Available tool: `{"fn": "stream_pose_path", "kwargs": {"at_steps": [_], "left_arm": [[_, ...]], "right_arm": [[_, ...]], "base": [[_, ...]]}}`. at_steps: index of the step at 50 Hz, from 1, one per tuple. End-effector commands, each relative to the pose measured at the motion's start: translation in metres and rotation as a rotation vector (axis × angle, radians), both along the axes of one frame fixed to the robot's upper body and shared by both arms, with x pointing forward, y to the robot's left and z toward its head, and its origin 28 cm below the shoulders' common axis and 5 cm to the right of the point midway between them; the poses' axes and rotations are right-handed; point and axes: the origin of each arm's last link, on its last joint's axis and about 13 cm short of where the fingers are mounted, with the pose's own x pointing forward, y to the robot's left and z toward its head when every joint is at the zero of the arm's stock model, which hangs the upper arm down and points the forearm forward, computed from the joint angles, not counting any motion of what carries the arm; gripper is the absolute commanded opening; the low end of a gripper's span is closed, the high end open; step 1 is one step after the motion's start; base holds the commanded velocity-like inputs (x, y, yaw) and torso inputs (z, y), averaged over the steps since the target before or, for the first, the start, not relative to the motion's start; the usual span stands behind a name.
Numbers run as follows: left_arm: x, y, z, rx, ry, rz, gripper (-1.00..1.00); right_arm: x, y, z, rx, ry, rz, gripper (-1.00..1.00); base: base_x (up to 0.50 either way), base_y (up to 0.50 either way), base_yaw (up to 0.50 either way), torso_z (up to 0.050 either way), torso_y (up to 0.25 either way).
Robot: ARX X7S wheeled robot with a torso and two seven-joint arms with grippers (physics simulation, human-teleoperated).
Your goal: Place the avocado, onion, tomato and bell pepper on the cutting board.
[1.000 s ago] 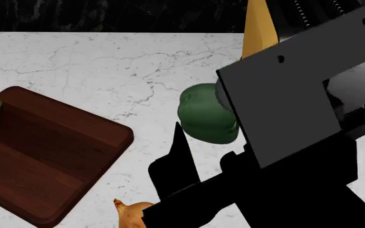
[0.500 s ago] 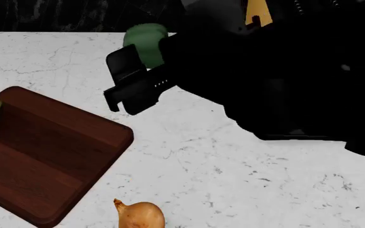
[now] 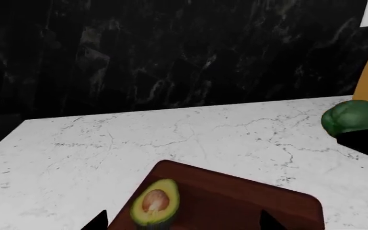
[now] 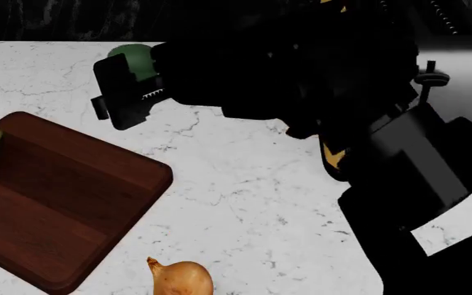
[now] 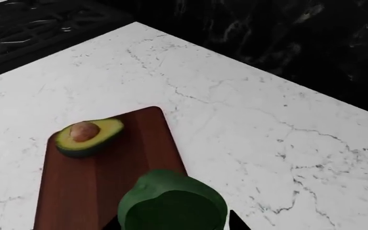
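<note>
- The right end effector is clamped on the bell pepper, held in the air above the counter, at its far side.
- The left end effector: only 2 dark tips show, so I cannot tell its state.
- The avocado lies pit up on the cutting board, at the left.
- The onion rests on the counter just right of the board's near corner.
</note>
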Motion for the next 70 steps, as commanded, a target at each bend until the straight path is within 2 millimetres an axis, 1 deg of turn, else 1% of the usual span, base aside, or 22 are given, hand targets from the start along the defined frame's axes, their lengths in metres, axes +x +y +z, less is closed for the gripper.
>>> {"fn": "stream_pose_path", "kwargs": {"at_steps": [1,9,13,22,36,43,52,53,66,70], "left_arm": [[-0.005,0.003,0.004,-0.023,-0.027,-0.027,1.0],[-0.007,0.003,0.007,-0.023,-0.029,-0.016,1.0],[-0.008,0.003,0.007,-0.024,-0.026,-0.014,1.0],[-0.009,0.005,0.003,-0.022,-0.021,-0.009,1.0],[-0.01,0.008,-0.001,-0.028,-0.021,-0.004,1.0],[-0.012,0.009,0.0,-0.031,-0.026,0.0,1.0],[-0.012,0.01,-0.002,-0.05,-0.015,-0.002,1.0],[-0.012,0.01,-0.002,-0.05,-0.015,-0.001,1.0],[-0.014,0.011,-0.001,-0.061,-0.017,-0.006,1.0],[-0.015,0.011,-0.002,-0.061,-0.017,-0.007,1.0]], "right_arm": [[0.02,0.021,-0.019,0.037,0.036,0.1,-1.0],[0.022,0.026,-0.038,0.059,0.067,0.134,-1.0],[0.022,0.028,-0.053,0.048,0.082,0.145,-1.0],[0.019,0.034,-0.065,0.063,0.109,0.179,-1.0],[0.016,0.035,-0.085,0.042,0.149,0.183,-1.0],[0.014,0.036,-0.088,0.027,0.158,0.19,-1.0],[0.014,0.037,-0.086,0.044,0.158,0.197,-1.0],[0.014,0.037,-0.086,0.04,0.158,0.198,1.0],[0.013,0.04,-0.079,0.033,0.138,0.208,1.0],[0.012,0.043,-0.069,0.034,0.11,0.223,1.0]], "base": [[0.0,0.0,0.0,0.0,0.0],[0.0,0.0,0.0,0.0,0.0],[0.0,0.0,0.0,0.0,0.0],[0.0,0.0,0.0,0.0,0.0],[0.0,0.0,0.0,0.0,0.0],[0.0,0.0,0.0,0.0,0.0],[0.0,0.0,0.0,0.0,0.0],[0.0,0.0,0.0,0.0,0.0],[0.0,0.0,0.0,0.0,0.0],[0.0,0.0,0.0,0.0,0.0]]}}
